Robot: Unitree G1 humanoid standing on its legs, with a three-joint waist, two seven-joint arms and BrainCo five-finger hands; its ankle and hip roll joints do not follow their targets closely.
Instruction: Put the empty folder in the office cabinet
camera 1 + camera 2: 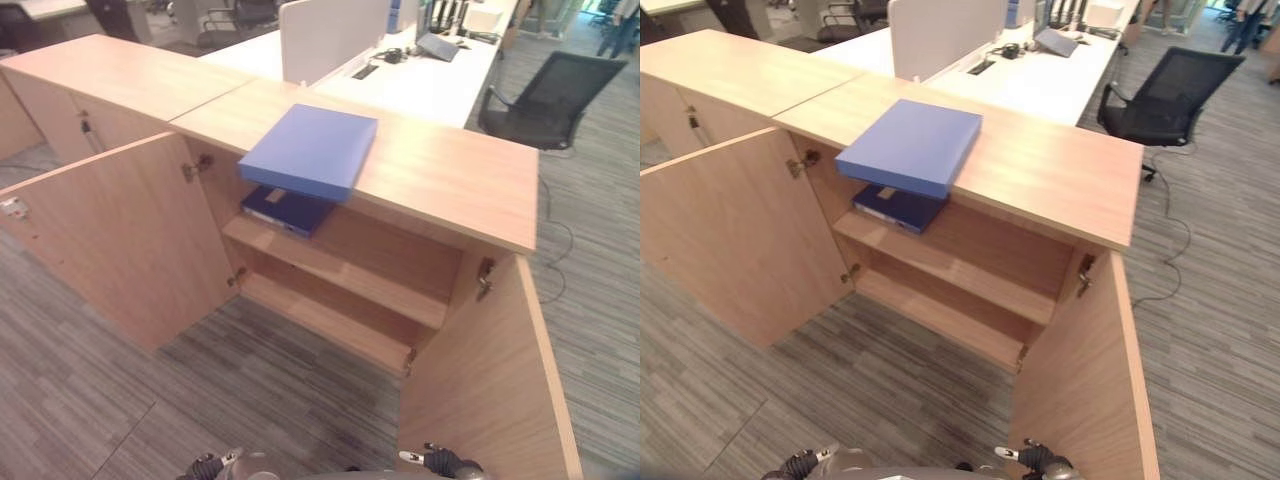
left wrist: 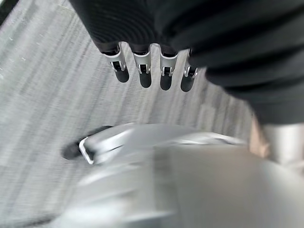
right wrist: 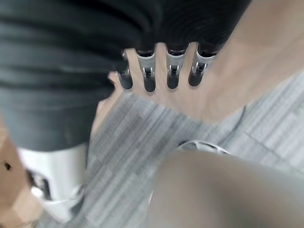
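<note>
A light blue folder (image 1: pixel 310 150) lies flat on top of the wooden office cabinet (image 1: pixel 450 170), its near end overhanging the front edge. Both cabinet doors stand wide open, the left door (image 1: pixel 130 240) and the right door (image 1: pixel 490 380). Inside, a dark blue folder (image 1: pixel 288 208) lies at the left end of the upper shelf (image 1: pixel 360 270); the lower shelf (image 1: pixel 330 320) is bare. My left hand (image 2: pixel 142 71) hangs over the grey carpet with straight fingers and holds nothing. My right hand (image 3: pixel 171 71) hangs beside the wooden door, fingers straight, also holding nothing.
A second wooden cabinet (image 1: pixel 110 75) with shut doors adjoins on the left. Behind are a white desk (image 1: pixel 420 80) with a divider panel (image 1: pixel 330 35) and a black office chair (image 1: pixel 555 95) at the right. Grey carpet (image 1: pixel 250 390) lies between me and the cabinet.
</note>
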